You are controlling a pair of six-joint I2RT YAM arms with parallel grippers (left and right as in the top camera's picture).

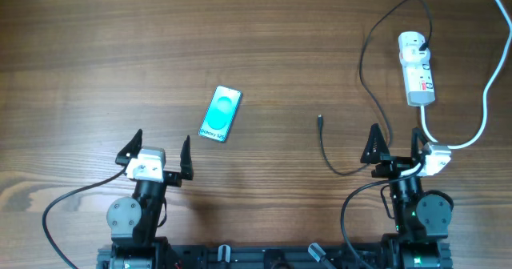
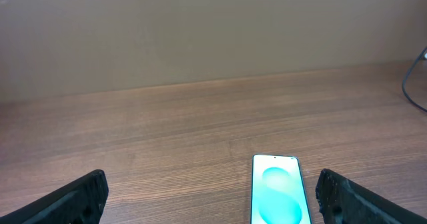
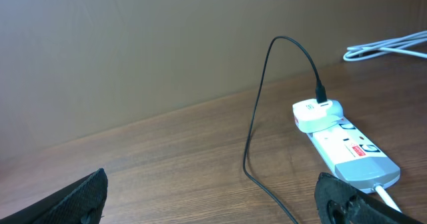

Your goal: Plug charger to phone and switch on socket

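Observation:
The phone (image 1: 220, 114) lies flat on the table, teal screen up, ahead and right of my left gripper (image 1: 158, 151); it also shows in the left wrist view (image 2: 279, 192). The white socket strip (image 1: 417, 70) lies at the back right and shows in the right wrist view (image 3: 347, 147). The charger cable (image 1: 366, 69) runs from a white adapter plugged into the strip (image 3: 319, 112), loops left and ends in a free connector tip (image 1: 320, 120) on the table. My right gripper (image 1: 394, 145) sits near the front, below the strip. Both grippers are open and empty.
The strip's thick white lead (image 1: 480, 121) curves past my right gripper and off the top right corner. More white cable lies at the far right in the right wrist view (image 3: 387, 47). A plain wall stands behind the table.

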